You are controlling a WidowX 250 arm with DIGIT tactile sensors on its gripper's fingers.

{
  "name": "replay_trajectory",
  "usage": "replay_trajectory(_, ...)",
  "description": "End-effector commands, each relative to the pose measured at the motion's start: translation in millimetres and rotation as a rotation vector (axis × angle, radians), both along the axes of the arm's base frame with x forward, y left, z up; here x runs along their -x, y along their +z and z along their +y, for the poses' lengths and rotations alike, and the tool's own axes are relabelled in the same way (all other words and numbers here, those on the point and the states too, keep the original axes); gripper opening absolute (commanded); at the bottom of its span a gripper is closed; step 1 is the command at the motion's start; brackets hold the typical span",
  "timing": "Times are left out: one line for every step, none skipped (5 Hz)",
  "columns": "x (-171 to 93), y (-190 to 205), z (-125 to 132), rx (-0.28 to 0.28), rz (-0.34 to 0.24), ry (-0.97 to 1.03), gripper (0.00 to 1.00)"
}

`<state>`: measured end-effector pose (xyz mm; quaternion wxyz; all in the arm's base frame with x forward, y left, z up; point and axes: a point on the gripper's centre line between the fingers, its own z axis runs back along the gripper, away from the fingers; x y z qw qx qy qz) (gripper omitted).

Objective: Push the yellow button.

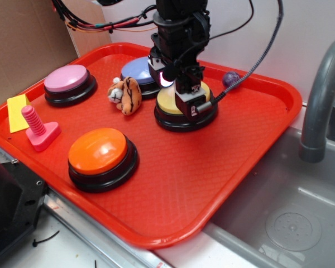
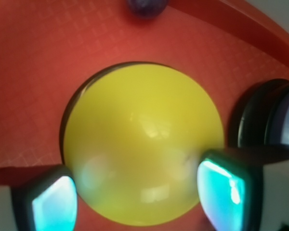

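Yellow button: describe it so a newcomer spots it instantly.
Look at the red tray beside the sink. Four dome buttons sit on it; the yellow button is at the back right, directly under the gripper, next to the blue button. It is the only yellow-topped one; the others are pink, blue and orange.

Yellow button point(image 2: 143, 159) (glossy dome, black base)

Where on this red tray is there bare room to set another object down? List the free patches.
The widest bare patch on the red tray is the near-right corner, bordered by the orange button, the yellow button and the rim beside the sink. The back is crowded: pink button, blue button, tiger toy, gripper.
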<state>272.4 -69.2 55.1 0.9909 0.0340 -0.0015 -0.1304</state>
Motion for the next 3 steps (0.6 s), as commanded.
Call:
replay_trajectory(-10.3,52.0,-0.7,0.066,-0.091,0.055,1.0)
replay_trajectory(-8.0,58.5,2.0,0.068,-0.082,0.074,1.0)
replay_trajectory(-4.1,67.5,3.4,0.023,-0.083,0.099,1.0)
